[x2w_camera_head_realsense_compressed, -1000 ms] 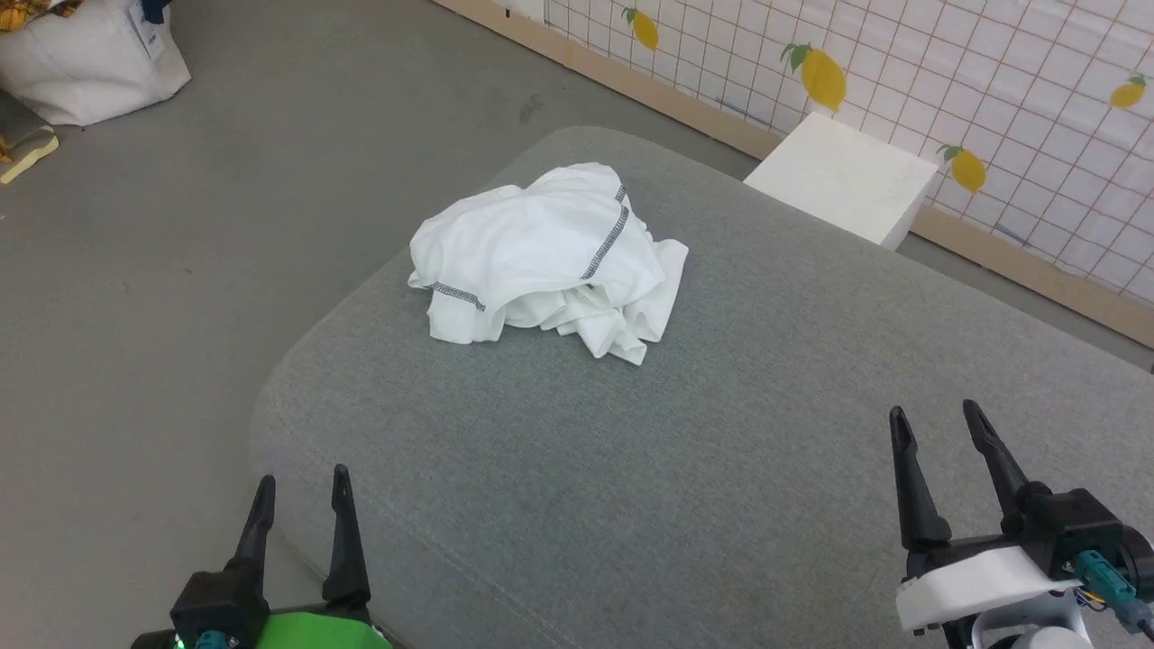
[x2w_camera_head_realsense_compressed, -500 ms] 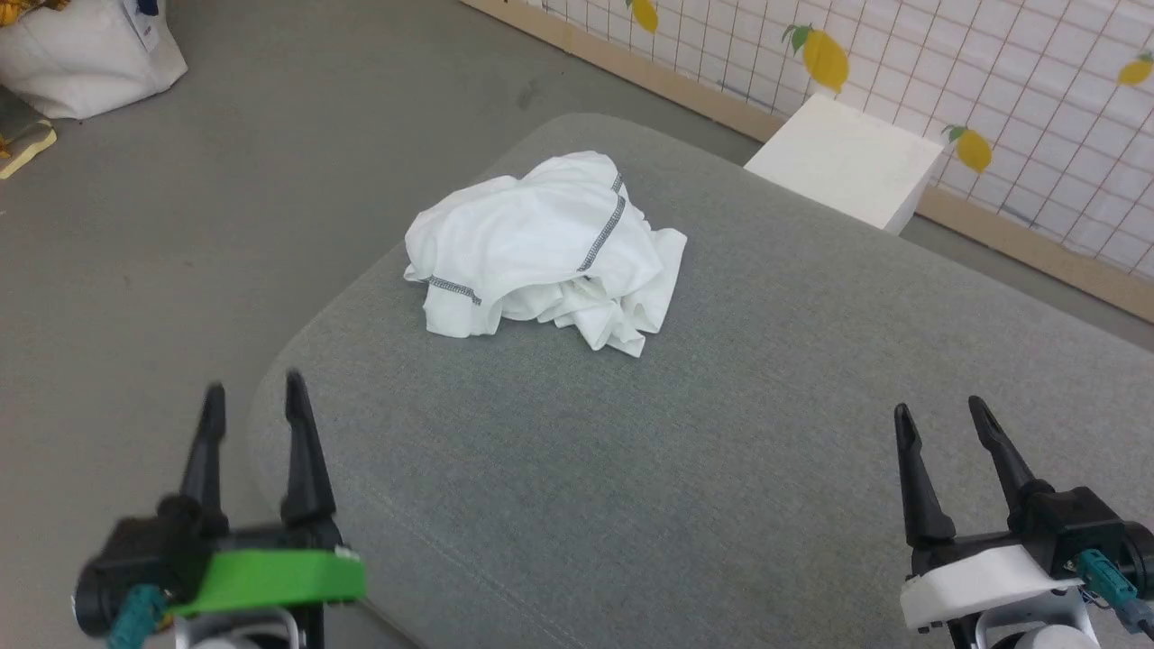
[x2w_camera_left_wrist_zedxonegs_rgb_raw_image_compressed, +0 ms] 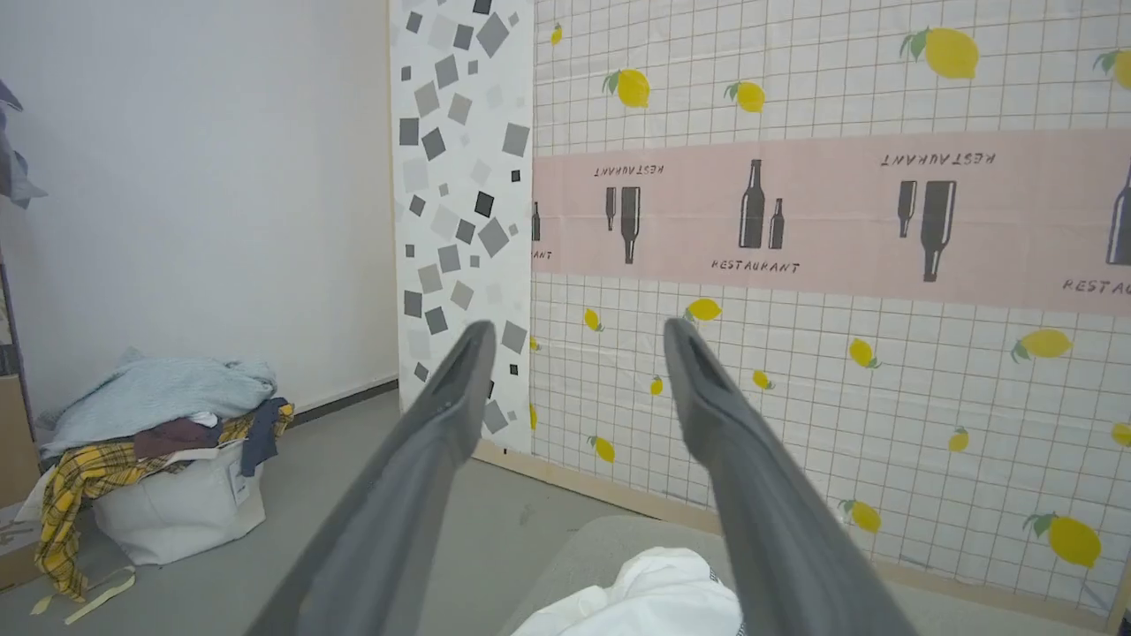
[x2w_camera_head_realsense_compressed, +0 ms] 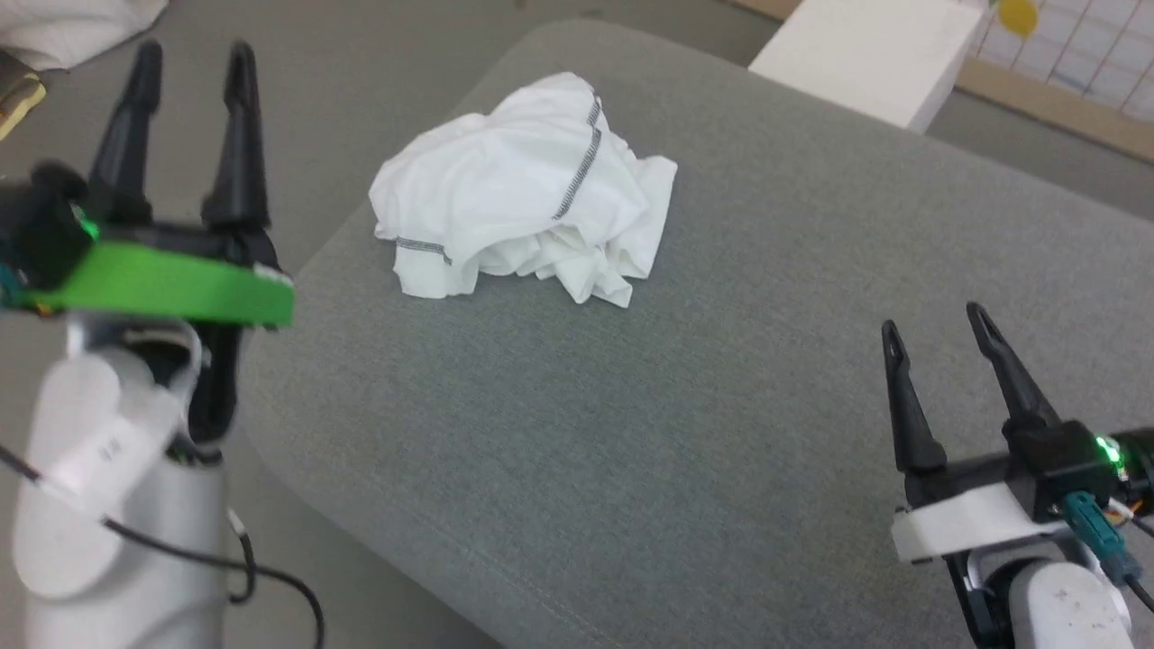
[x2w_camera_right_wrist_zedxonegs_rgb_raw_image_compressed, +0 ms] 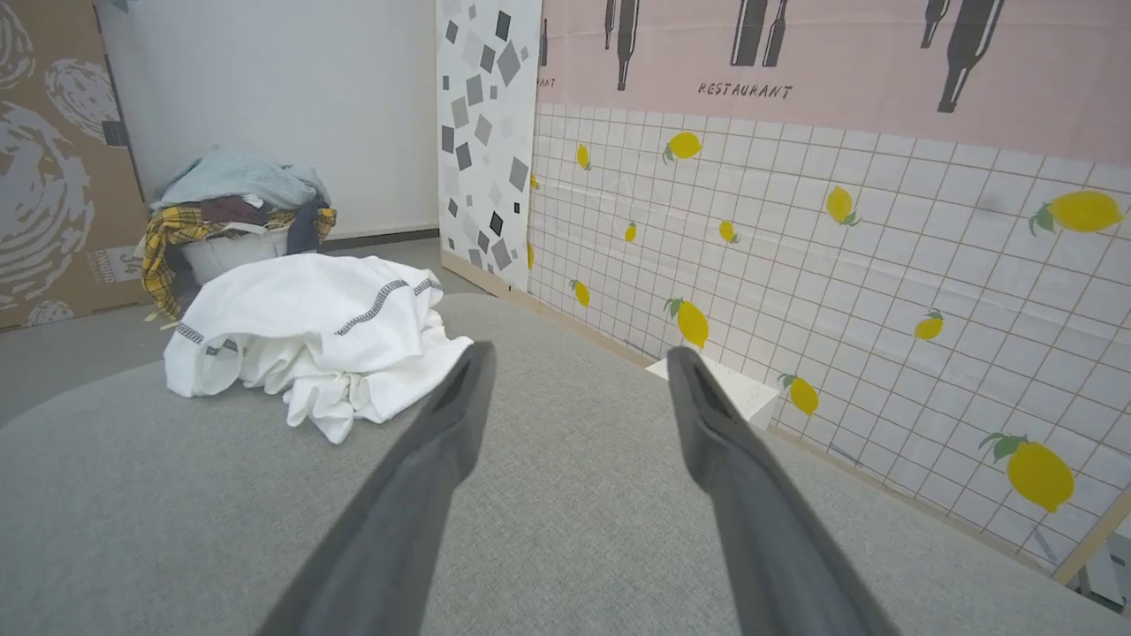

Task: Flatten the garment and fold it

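Bunched garment [x2w_camera_head_realsense_compressed: 514, 189] lies untouched

The left gripper [x2w_camera_head_realsense_compressed: 194, 54] is raised beside the left edge of the grey padded surface [x2w_camera_head_realsense_compressed: 631, 451], fingers spread, empty. The garment sits heaped near that surface's far left corner, zigzag seams showing. The right gripper [x2w_camera_head_realsense_compressed: 933, 323] hovers well apart at lower right, likewise spread and empty
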You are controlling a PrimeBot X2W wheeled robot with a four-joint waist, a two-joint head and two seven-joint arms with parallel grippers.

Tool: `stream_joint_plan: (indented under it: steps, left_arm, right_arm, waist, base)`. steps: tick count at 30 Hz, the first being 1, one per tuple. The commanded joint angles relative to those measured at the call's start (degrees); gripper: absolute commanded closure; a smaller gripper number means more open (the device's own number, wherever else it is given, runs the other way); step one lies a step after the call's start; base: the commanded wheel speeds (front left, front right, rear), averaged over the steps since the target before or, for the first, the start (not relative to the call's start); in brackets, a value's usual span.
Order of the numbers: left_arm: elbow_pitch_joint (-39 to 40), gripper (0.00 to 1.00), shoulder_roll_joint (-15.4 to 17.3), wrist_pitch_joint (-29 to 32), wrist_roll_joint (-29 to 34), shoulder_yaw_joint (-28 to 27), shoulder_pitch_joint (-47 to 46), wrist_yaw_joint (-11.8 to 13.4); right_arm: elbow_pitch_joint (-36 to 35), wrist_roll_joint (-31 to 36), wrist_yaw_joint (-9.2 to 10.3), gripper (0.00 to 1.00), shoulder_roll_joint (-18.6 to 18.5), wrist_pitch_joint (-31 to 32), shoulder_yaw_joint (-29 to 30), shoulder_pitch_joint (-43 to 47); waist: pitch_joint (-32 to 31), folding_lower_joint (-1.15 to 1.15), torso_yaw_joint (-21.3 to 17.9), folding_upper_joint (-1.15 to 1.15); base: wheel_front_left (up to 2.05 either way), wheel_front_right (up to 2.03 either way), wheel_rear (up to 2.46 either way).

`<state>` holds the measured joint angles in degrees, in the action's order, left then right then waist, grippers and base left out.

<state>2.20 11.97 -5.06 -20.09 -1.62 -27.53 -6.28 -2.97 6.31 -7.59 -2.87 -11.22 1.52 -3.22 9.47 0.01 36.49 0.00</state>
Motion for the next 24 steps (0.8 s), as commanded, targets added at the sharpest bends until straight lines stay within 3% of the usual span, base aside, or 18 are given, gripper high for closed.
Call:
stream_joint_plan:
  steps: [1,9,17,24]
  left_arm:
    - [-2.0,0.0,1.5,0.9,-0.9,-0.4,-2.7,-0.4]
    - [-13.6,0.0,9.5,5.9,-0.9,5.2,-15.8,-1.1]
    - [-24.1,0.0,16.8,10.8,-3.8,15.8,-22.1,-1.2]
    - [-30.3,0.0,19.5,12.9,-8.2,23.1,-24.2,-1.2]
  right_arm:
    - [-1.4,1.1,0.1,0.0,0.0,0.9,-1.0,-1.6]
    - [-8.4,4.2,0.1,0.0,-1.0,4.9,-5.2,-5.3]
    - [-14.9,4.3,0.1,0.0,-3.2,8.0,-9.6,-8.1]
    - [-18.5,4.5,0.1,0.0,-4.9,10.7,-9.8,-10.1]
  waist:
    - [6.8,-0.01,-2.6,0.0]
    - [15.7,-0.01,-6.8,0.0]
    - [22.8,-0.01,-11.2,0.0]
    - [27.7,-0.01,-13.5,0.0]
  base:
    - [0.0,0.0,0.0]
    - [0.0,0.0,0.0]
    - [0.0,0.0,0.0]
    - [0.0,0.0,0.0]
